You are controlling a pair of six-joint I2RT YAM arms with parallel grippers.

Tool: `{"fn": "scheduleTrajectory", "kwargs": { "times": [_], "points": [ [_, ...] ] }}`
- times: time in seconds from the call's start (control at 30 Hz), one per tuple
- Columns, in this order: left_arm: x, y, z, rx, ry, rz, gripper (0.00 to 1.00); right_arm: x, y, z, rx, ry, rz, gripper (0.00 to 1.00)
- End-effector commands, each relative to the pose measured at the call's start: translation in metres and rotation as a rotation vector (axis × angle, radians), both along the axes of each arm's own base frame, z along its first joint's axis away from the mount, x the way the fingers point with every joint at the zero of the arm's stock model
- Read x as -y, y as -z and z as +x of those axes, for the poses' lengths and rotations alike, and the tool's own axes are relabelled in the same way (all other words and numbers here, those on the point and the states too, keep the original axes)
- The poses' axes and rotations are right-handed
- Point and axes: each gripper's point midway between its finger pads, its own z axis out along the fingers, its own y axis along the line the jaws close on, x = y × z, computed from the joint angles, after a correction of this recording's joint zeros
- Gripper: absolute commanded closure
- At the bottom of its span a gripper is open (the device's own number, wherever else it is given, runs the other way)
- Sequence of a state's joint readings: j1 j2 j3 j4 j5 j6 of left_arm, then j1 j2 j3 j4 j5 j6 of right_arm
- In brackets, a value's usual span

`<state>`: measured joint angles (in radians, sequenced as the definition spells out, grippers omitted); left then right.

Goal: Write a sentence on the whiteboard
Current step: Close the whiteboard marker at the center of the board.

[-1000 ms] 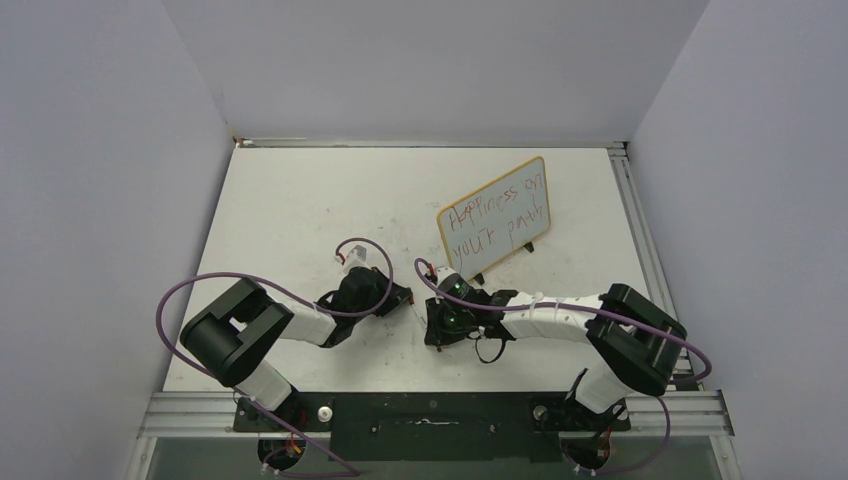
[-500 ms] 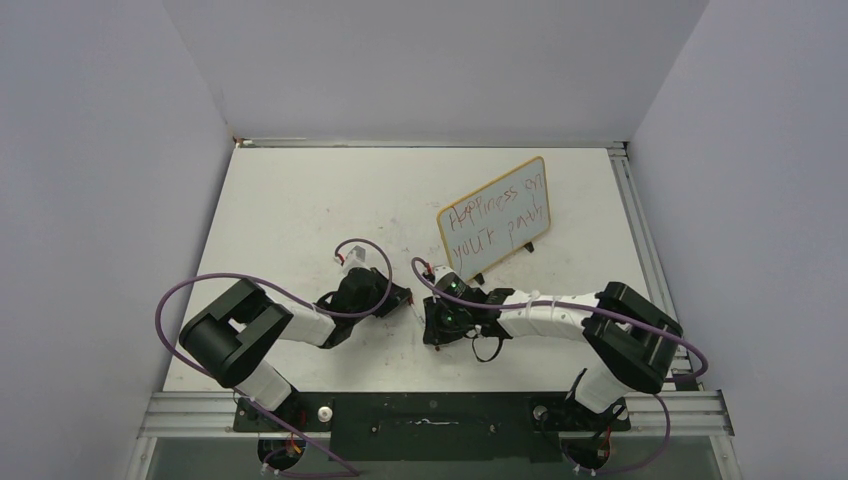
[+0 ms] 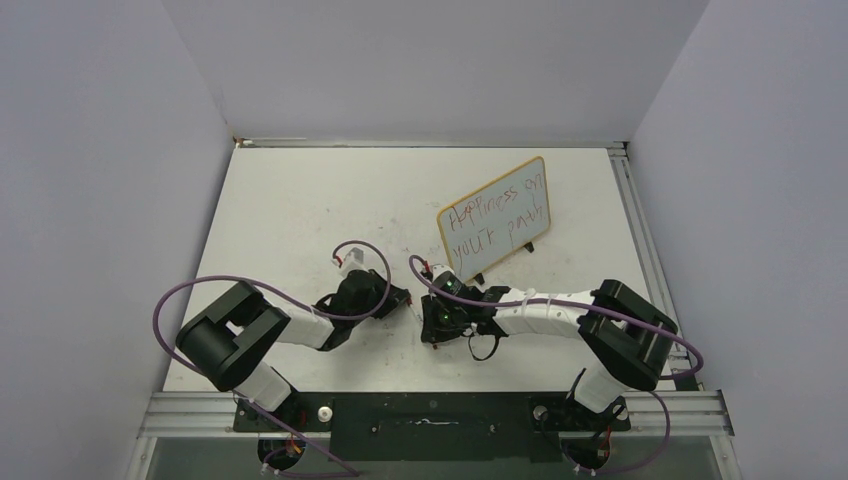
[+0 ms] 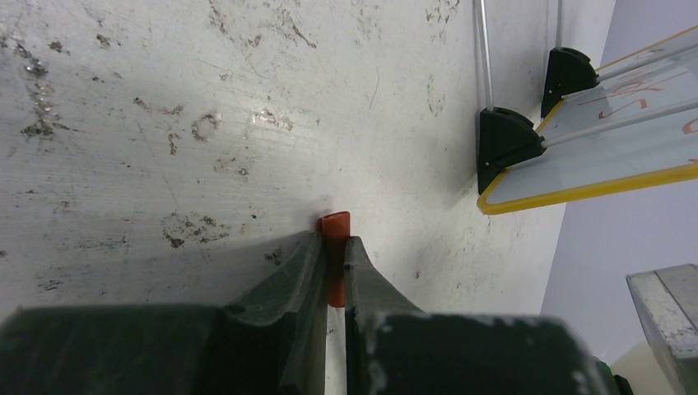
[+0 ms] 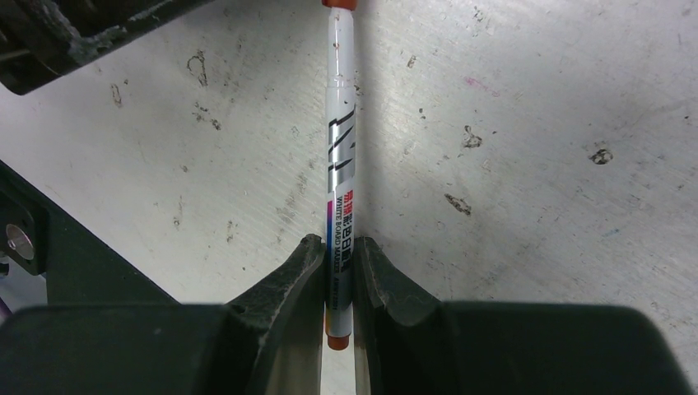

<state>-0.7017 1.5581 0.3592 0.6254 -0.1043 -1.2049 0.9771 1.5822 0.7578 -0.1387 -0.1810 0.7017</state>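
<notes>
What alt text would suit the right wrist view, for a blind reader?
The right gripper clamps a white marker near one red end, over a scuffed white table. The marker runs straight up the frame to its other red end at the top edge; a dark machine part fills the top left corner.

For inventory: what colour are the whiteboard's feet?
Black feet, clearest in the left wrist view.

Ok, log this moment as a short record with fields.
left gripper: shut on red cap
right gripper: shut on marker barrel
marker: runs from the right gripper toward the left one
whiteboard: standing beyond the grippers, angled
sentence: two red handwritten lines on the whiteboard
</notes>
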Motion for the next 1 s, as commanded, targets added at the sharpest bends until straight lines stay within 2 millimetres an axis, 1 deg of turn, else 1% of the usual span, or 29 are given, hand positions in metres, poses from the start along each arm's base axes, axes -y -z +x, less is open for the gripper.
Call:
{"fn": "scheduleTrajectory", "kwargs": {
  "times": [0.0,0.13,0.27,0.47,0.53,0.57,0.6,0.63,0.73,0.97],
  "points": [
    [-0.005,-0.002,-0.002,0.011,-0.026,0.008,1.0,0.016,0.012,0.007,0.02,0.059,-0.091,0.95],
    [-0.004,-0.005,-0.003,0.019,-0.034,-0.005,1.0,0.008,0.01,0.015,0.04,0.089,-0.071,0.95],
    [-0.003,-0.005,-0.005,0.021,-0.046,-0.021,1.0,-0.001,0.002,0.027,0.082,0.126,-0.03,0.95],
    [0.006,-0.003,-0.01,0.008,-0.031,-0.069,1.0,-0.016,-0.012,0.043,0.148,0.135,0.027,0.95],
    [0.007,-0.003,-0.011,0.007,-0.029,-0.078,1.0,-0.019,-0.014,0.047,0.167,0.134,0.038,0.95],
    [0.008,-0.003,-0.011,0.007,-0.026,-0.079,1.0,-0.019,-0.013,0.047,0.172,0.13,0.039,0.95],
    [0.009,-0.003,-0.012,0.005,-0.023,-0.078,1.0,-0.016,-0.011,0.051,0.189,0.143,0.023,0.95],
    [0.009,-0.003,-0.012,0.005,-0.02,-0.079,1.0,-0.018,-0.014,0.057,0.217,0.152,0.035,0.95],
    [0.012,-0.003,-0.014,0.003,-0.01,-0.082,1.0,-0.018,-0.014,0.067,0.265,0.166,0.025,0.95],
    [0.018,-0.003,-0.02,0.003,0.014,-0.105,1.0,-0.013,-0.012,0.081,0.359,0.191,0.022,0.95]
  ]
}}
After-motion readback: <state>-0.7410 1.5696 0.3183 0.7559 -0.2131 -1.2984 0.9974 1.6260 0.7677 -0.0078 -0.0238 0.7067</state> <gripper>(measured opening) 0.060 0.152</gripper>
